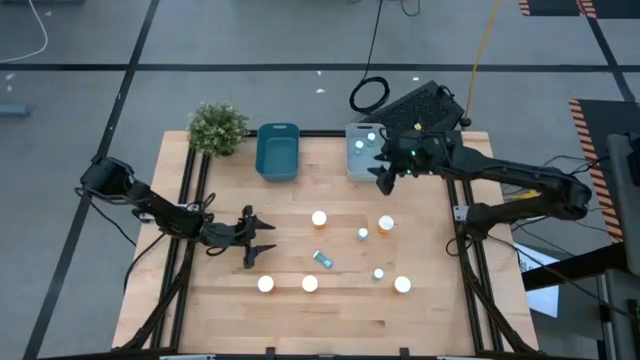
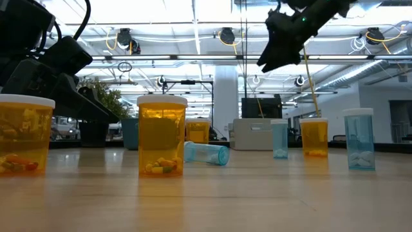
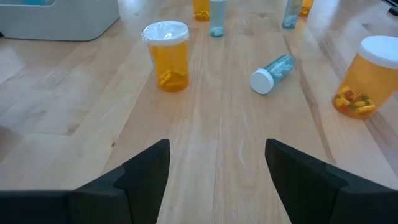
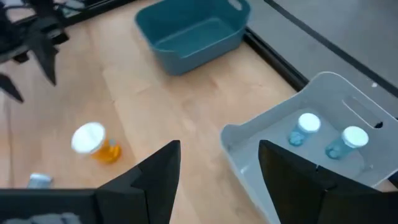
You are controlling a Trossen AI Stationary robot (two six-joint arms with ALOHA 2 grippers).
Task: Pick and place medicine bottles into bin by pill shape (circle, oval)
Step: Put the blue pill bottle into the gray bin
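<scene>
So the wooden table [image 1: 330, 300] is the big thing here. At its 12 o'clock edge sit a teal bin [image 1: 278, 152], empty as far as I can see, and just beside it a grey bin [image 1: 360, 160] with two pale blue bottles [image 4: 303, 129] standing inside. A potted plant [image 1: 217, 128] is up at 11 o'clock.

The right gripper [image 1: 384, 180] hangs in the air near the grey bin, fingers spread, nothing in them. The left gripper [image 1: 258, 240] is low over the table at 9 o'clock, fingers spread too, empty.

The rest of the medicine bottles [image 1: 319, 219] are scattered from the center toward 5 o'clock: five amber ones upright, two small blue ones upright, plus one tipped blue bottle [image 1: 322, 260] lying on its side.
</scene>
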